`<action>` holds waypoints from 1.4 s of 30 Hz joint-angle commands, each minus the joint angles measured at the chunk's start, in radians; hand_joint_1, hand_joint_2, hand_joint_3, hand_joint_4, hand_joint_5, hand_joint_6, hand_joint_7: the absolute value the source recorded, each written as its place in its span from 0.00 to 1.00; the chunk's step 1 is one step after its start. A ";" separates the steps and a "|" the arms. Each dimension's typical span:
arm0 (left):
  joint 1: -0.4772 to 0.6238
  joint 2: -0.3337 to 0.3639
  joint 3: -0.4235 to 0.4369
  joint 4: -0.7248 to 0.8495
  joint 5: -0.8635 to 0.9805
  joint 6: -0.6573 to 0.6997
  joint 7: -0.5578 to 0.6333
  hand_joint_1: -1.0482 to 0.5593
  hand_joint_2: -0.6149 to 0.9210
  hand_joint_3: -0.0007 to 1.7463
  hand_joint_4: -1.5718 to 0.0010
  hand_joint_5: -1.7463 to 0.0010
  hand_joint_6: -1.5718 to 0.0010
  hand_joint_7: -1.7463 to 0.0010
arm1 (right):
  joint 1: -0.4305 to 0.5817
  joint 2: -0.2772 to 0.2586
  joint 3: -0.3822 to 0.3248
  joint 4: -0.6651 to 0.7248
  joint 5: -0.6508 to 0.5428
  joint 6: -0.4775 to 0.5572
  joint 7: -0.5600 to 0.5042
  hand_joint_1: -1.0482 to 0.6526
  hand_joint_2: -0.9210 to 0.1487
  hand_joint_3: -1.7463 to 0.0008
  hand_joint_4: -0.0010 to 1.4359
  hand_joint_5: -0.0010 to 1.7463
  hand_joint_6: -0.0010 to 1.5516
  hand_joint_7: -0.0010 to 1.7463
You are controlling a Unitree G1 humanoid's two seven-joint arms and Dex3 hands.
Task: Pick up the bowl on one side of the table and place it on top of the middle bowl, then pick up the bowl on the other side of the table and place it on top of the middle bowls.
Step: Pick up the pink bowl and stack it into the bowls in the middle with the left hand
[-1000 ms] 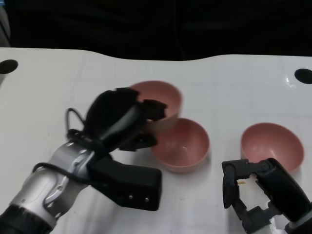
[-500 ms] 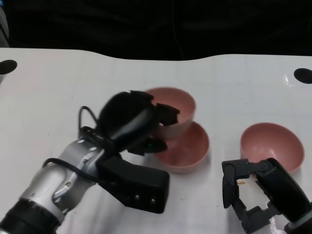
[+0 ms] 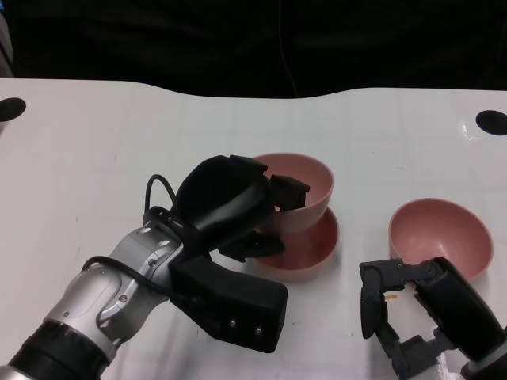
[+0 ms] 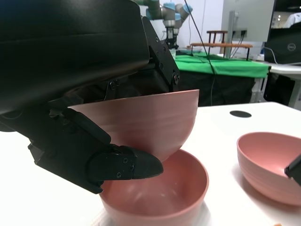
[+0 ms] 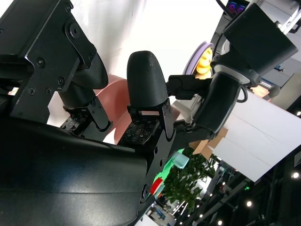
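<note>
My left hand (image 3: 230, 202) grips a pink bowl (image 3: 305, 194) by its rim and holds it tilted just above the middle pink bowl (image 3: 305, 253). In the left wrist view the held bowl (image 4: 146, 120) hangs over the middle bowl (image 4: 160, 195), its bottom dipping inside the rim. A third pink bowl (image 3: 440, 233) stands on the right, also seen from the left wrist (image 4: 270, 165). My right hand (image 3: 412, 313) hovers at the front right, just short of that bowl, fingers apart and empty. The right wrist view shows its black fingers (image 5: 146, 84) with pink behind them.
The white table (image 3: 119, 134) has a dark round hole near each far corner (image 3: 13, 108) (image 3: 493, 122). Its curved far edge runs along the back. A small orange speck (image 3: 393, 297) lies by my right hand.
My left hand has carried the pink bowl rightward and nearer, from behind the middle bowl to over it. My right hand has stayed put.
</note>
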 commanded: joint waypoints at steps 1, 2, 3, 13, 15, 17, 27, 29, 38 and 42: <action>-0.025 -0.007 -0.006 0.035 -0.006 -0.009 -0.005 0.49 0.86 0.43 0.47 0.00 0.49 0.24 | 0.006 -0.008 -0.001 -0.005 0.022 -0.001 0.007 0.73 0.79 0.00 0.73 1.00 0.60 0.83; -0.031 -0.016 -0.011 0.052 -0.007 -0.009 -0.012 0.48 0.87 0.44 0.48 0.01 0.49 0.24 | 0.006 -0.008 0.000 -0.004 0.027 0.000 0.011 0.74 0.78 0.00 0.73 1.00 0.60 0.84; -0.036 -0.027 -0.014 0.069 -0.015 -0.016 -0.016 0.48 0.87 0.44 0.48 0.01 0.49 0.24 | 0.003 -0.007 0.000 0.001 0.028 -0.003 0.011 0.74 0.78 0.00 0.73 1.00 0.60 0.84; -0.055 -0.056 -0.030 0.130 -0.024 -0.019 -0.037 0.48 0.86 0.46 0.49 0.00 0.52 0.17 | 0.001 -0.008 0.002 -0.002 0.034 0.008 0.017 0.75 0.78 0.00 0.72 1.00 0.60 0.84; -0.056 -0.060 -0.032 0.141 -0.026 -0.019 -0.039 0.48 0.86 0.45 0.48 0.02 0.51 0.21 | 0.001 -0.008 0.001 -0.002 0.028 0.004 0.014 0.75 0.78 0.00 0.73 1.00 0.60 0.84; -0.057 -0.062 -0.033 0.148 -0.028 -0.020 -0.038 0.49 0.85 0.44 0.48 0.04 0.51 0.22 | 0.001 -0.008 0.000 0.000 0.026 -0.001 0.012 0.75 0.78 0.00 0.73 1.00 0.60 0.84; -0.077 -0.047 -0.075 0.184 0.039 0.010 -0.038 0.45 0.98 0.20 0.53 0.51 0.52 0.74 | 0.004 -0.005 0.004 0.000 0.031 0.000 0.014 0.77 0.78 0.00 0.72 1.00 0.60 0.84; -0.078 -0.042 -0.084 0.179 0.058 0.014 -0.031 0.43 1.00 0.18 0.56 0.58 0.54 0.83 | 0.003 -0.005 0.004 0.001 0.029 -0.002 0.013 0.76 0.78 0.00 0.72 1.00 0.60 0.84; -0.044 -0.010 -0.146 0.093 0.209 0.128 -0.045 0.25 1.00 0.27 0.91 0.80 0.82 0.97 | 0.003 -0.008 0.005 0.002 0.027 -0.005 0.014 0.75 0.79 0.00 0.71 1.00 0.60 0.84; -0.014 -0.001 -0.152 0.040 0.224 0.174 -0.064 0.17 1.00 0.33 1.00 0.90 0.92 0.99 | 0.005 -0.006 0.006 -0.001 0.033 -0.002 0.014 0.75 0.78 0.00 0.71 1.00 0.60 0.85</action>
